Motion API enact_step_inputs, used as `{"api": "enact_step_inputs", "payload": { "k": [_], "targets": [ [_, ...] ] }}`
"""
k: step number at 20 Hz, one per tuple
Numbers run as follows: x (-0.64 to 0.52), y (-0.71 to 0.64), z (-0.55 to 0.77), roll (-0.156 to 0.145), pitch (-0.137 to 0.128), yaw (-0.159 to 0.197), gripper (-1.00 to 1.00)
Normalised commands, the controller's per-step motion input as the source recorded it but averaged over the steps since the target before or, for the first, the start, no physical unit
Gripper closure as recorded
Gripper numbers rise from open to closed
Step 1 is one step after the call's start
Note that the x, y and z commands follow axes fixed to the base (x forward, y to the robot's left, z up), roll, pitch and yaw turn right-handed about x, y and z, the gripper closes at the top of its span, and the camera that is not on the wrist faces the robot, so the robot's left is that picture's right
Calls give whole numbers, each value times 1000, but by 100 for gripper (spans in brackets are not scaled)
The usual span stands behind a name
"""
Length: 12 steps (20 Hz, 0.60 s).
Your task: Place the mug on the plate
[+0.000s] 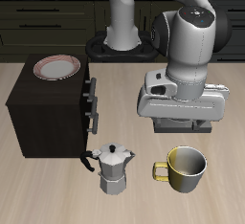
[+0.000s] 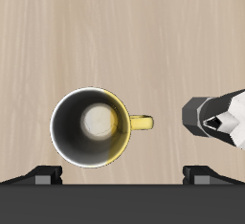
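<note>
On pale wood table, dark cabinets behind

The arm came in from the top centre of the frame, bent at its bulky grey-white wrist and pointed straight down. The gripper hung right of centre in the frame, clear of the table. Its fingers showed only as dark tips, and I couldn't tell their spread.
</note>
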Motion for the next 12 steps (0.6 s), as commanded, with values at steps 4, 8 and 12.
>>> {"api": "enact_step_inputs", "payload": {
  "k": [4, 8, 12],
  "targets": [
    [73, -108, -153, -15, 3, -57, -100],
    [15, 68, -357, 4, 17, -11, -100],
    [28, 138, -310, 25, 20, 6, -100]
  ]
}}
